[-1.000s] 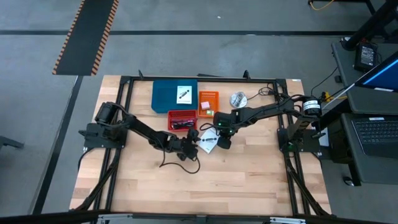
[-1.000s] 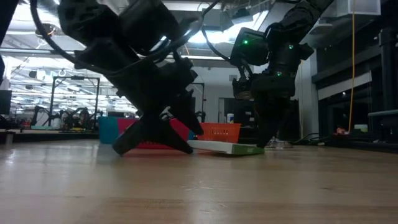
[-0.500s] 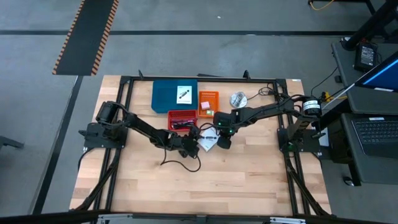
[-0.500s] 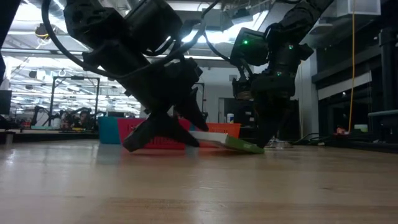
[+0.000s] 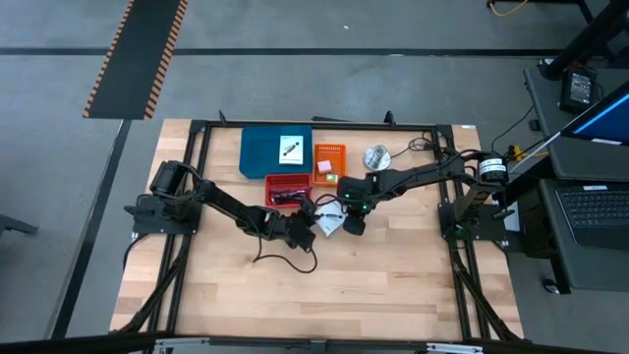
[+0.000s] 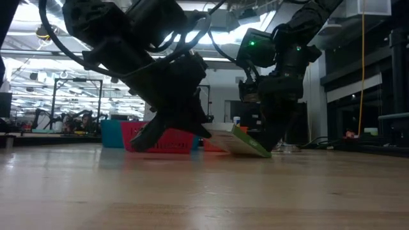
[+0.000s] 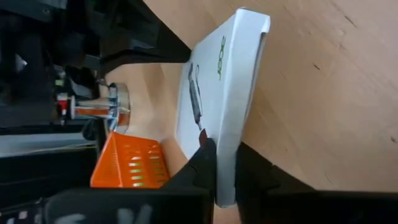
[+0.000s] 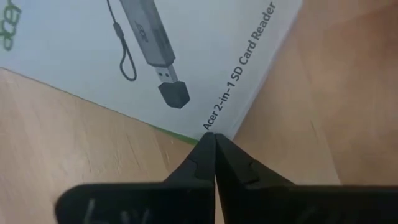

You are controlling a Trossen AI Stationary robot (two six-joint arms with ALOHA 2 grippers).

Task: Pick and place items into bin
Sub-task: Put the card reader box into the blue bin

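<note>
A flat white box with a green side and a printed card reader (image 7: pixel 224 81) (image 5: pixel 330 222) lies tilted at the table's middle. My left gripper (image 5: pixel 307 226) (image 7: pixel 225 168) is shut on its left edge. Shut, my right gripper (image 5: pixel 349 224) (image 8: pixel 214 140) points down at the box's right edge (image 8: pixel 186 127). The left arm's own thin black cable (image 5: pixel 285 258) hangs in a loop near the left gripper. A second white card (image 5: pixel 290 148) lies in the blue bin (image 5: pixel 260 157). My left gripper pinches the box's left edge (image 7: pixel 227 146) between its two fingers (image 7: pixel 204 163), one on the printed face and one beneath. It comes slanting down from the table's left. That end is lifted while the opposite end (image 6: pixel 255 151) rests on the table. My right gripper's shut fingertips (image 8: pixel 205 152) stand against the box's right edge near a corner (image 8: pixel 214 132), pointing down onto the table.
A red bin (image 5: pixel 288 189) holding dark things and an orange bin (image 5: pixel 329 162) stand just behind the box. A round metal thing (image 5: pixel 375 156) sits at the back right. Bare wood stretches toward the near edge.
My left gripper has shut on the box's left edge. That end has risen off the table, so the box now tilts, its right end staying down by the right gripper.
</note>
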